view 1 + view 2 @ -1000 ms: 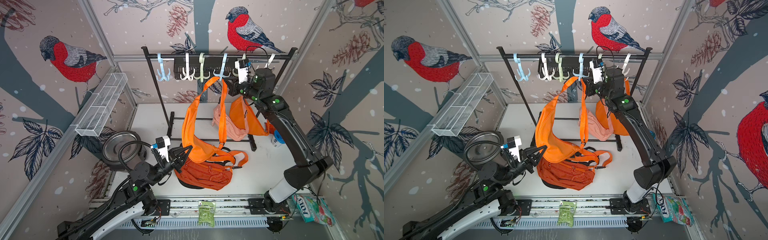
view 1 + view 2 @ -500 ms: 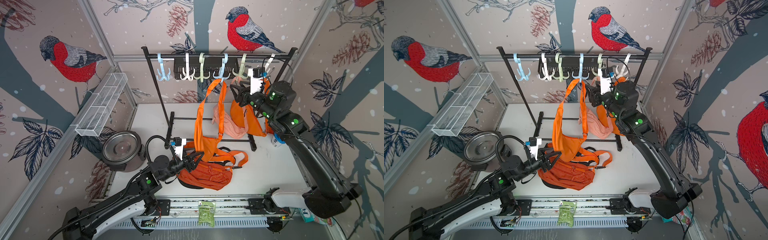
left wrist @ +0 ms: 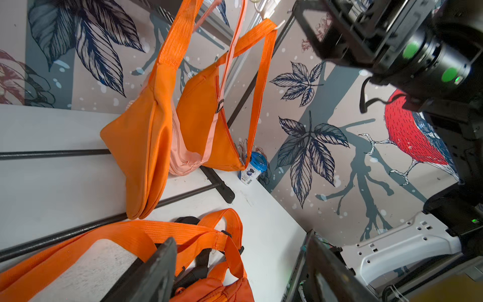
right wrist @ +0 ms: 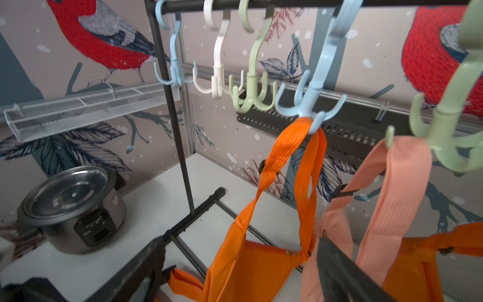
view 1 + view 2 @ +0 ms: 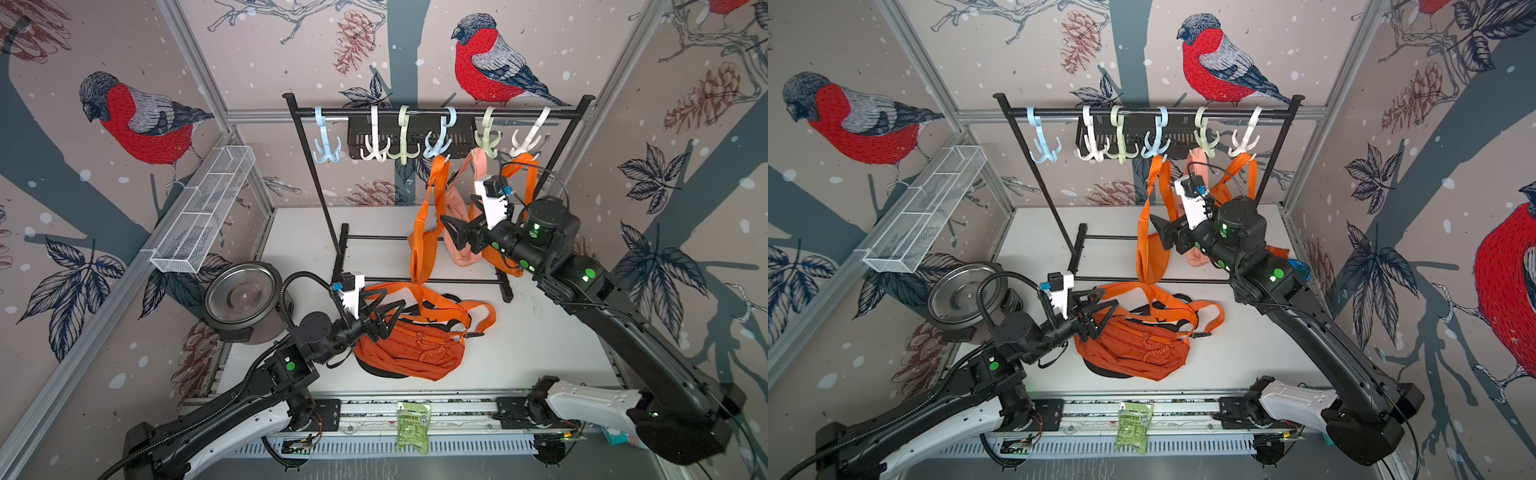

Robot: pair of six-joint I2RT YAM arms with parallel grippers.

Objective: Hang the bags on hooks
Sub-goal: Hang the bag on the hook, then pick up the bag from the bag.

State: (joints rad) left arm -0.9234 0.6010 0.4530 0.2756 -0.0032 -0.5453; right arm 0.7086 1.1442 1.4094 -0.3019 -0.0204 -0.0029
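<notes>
The orange bag (image 5: 422, 249) hangs by its strap (image 4: 292, 146) from a prong of the pale-blue hook (image 5: 438, 143) on the black rack (image 5: 515, 112), its flat body drooping until the lowest corner comes near the rack's foot bar, just above the worktop (image 5: 519, 345); the right end effector (image 5: 451, 235) floats beside the bag's body with its jaws spread wide, clamped on nothing; next along the rail a pink bag (image 5: 459, 253) hangs from a green hook (image 5: 486, 139) and a second orange bag (image 3: 206, 123) from a white hook (image 5: 530, 139); in front of the rack a darker orange pack (image 5: 409, 347) lies on the worktop, its straps looping back toward the hanging bag; the left end effector (image 5: 390, 305) is poised over the pack's near end, jaws apart, gripping nothing that the wrist view shows; the worktop is matte white, faintly scuffed near the rack's right foot, where a blue-lidded tub (image 3: 252, 167) stands against the wall; a steel cooker (image 5: 243, 297) sits at the left edge; a white wire tray (image 5: 203, 212) is fixed to the left wall above it; a green packet (image 5: 412, 426) lies on the front rail between the arm bases; the walls (image 5: 257, 62) are papered with red-breasted birds, pine cones and dark leaves on a pale ground, framed by aluminium posts.
</notes>
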